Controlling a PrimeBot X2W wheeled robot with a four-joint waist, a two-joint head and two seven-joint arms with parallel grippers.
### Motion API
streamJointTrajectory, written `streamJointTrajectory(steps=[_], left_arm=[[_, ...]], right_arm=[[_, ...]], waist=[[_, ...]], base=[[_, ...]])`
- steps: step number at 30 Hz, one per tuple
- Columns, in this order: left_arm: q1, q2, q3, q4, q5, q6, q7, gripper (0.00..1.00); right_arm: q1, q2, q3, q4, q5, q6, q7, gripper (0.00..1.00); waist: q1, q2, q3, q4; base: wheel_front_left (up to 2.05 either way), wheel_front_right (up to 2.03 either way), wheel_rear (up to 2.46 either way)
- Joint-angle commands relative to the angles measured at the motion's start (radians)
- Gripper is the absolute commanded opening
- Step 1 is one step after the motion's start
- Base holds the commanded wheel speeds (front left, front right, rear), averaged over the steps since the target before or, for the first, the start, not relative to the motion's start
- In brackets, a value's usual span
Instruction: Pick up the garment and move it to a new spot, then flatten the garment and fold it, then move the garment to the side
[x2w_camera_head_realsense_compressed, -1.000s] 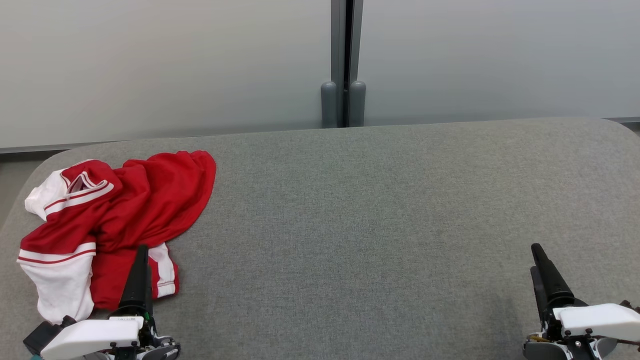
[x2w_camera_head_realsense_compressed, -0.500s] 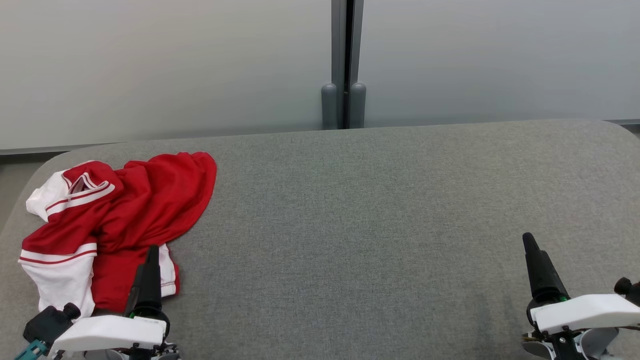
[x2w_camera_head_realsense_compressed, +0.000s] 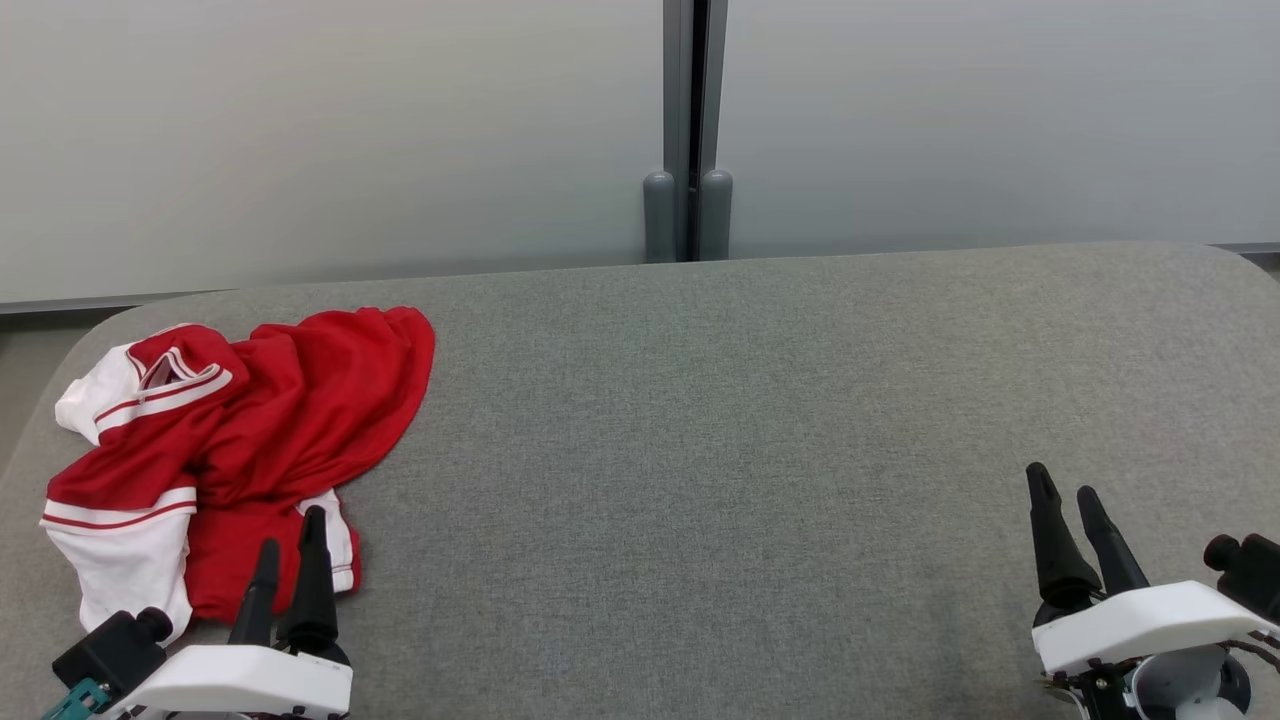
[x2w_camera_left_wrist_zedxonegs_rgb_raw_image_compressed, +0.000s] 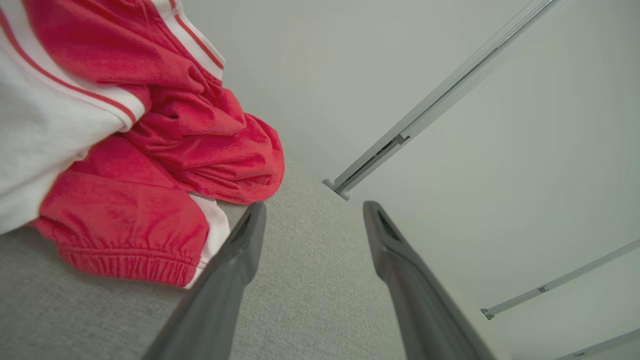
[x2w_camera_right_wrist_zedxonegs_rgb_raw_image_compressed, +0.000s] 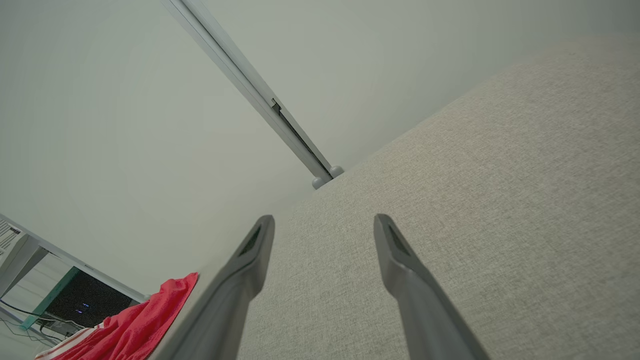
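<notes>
The head camera looks forward and down across the whole bench (x2w_camera_head_realsense_compressed: 700, 450) toward its far edge. Each wrist camera sits low, close to the surface, facing that edge; all share the garment (x2w_camera_head_realsense_compressed: 280, 400).

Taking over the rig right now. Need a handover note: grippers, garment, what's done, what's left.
Left gripper: open, holding nothing, poised at the near edge of the crumpled red and white garment.
Right gripper: open, empty, over bare cloth at the right end of the grey fabric-covered table.
Garment: in a heap at the table's left end, not flattened or folded.
Done: nothing yet; the garment is not picked up.
Left: grasp it and move it to a new spot, flatten, fold, then move it to the side.
</notes>
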Motion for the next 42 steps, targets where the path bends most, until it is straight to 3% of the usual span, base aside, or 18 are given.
streamJointTrajectory(steps=[1, 27, 42], left_arm=[[-0.004, 0.009, -0.003, -0.017, 0.042, 0.006, -0.011, 1.0], [0.034, 0.026, -0.02, -0.04, 0.375, -0.007, -0.088, 1.0], [0.05, 0.032, -0.024, -0.032, 0.526, -0.003, -0.123, 1.0]], right_arm=[[-0.015, -0.01, -0.003, -0.008, -0.046, 0.004, -0.015, 1.0], [0.015, -0.002, 0.01, -0.021, -0.389, 0.004, -0.091, 1.0], [0.029, 0.001, 0.015, -0.022, -0.523, 0.005, -0.127, 1.0]], waist=[[0.0, 0.0, 0.0, 0.002], [0.0, 0.0, -0.004, 0.012], [0.0, 0.0, -0.006, 0.008]], base=[[0.0, 0.0, 0.0], [0.0, 0.0, 0.0], [0.0, 0.0, 0.0]])
